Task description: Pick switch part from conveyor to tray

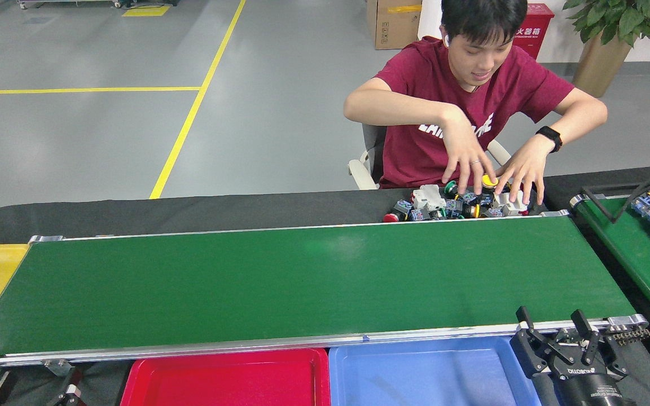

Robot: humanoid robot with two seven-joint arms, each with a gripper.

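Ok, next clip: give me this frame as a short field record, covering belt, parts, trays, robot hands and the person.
conveyor: long green belt, nothing on it
switch parts: heaped on the black cloth behind the belt's far edge
person's hands: both in the heap, fingers on a yellow-capped part
red tray: near side of belt, no parts seen
blue tray: right of the red one, no parts seen
right hand: open, holds nothing, by the belt's near right corner
left hand: only partly in view at the bottom left
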